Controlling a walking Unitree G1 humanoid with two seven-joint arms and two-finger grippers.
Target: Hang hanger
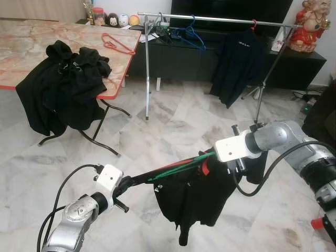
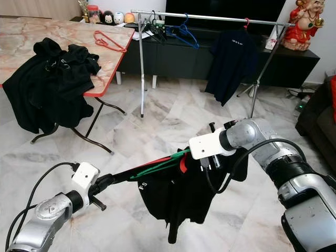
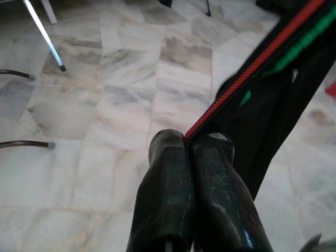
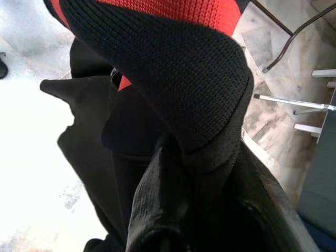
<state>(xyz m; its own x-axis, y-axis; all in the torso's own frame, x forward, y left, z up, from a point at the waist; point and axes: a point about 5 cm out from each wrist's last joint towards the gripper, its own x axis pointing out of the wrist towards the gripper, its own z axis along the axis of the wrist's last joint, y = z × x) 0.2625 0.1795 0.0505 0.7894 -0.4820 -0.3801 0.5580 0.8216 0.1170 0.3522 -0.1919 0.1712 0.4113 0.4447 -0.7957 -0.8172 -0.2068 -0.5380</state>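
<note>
Item: black garment [image 1: 194,202] with red trim and a green hanger in it, slung between my two grippers low over the marble floor [image 1: 173,126], most of its cloth hanging below the line between them. Left gripper [image 3: 190,144]: fingers pressed together, clamped on the red-edged hem of the garment where it pulls taut. Right gripper [image 1: 231,167]: buried in the collar end of the cloth; the black knit with its red band drapes over the fingers in the wrist view, so I cannot tell whether they are apart or pinched. Destination: clothes rail [image 1: 220,20], well apart from me across the floor, bearing a blue hanger [image 1: 190,34] and one dark shirt [image 1: 239,63] hung on a red hook. Also logged: folding table [image 1: 118,60] to my left with a heap of black clothes [image 1: 65,84] and a spare red hanger [image 1: 116,43] on it. Step in hand, as I judge it: holding the garment stretched between both grippers. Next move calls for working the green hanger further into the garment without letting the hem drag.
</note>
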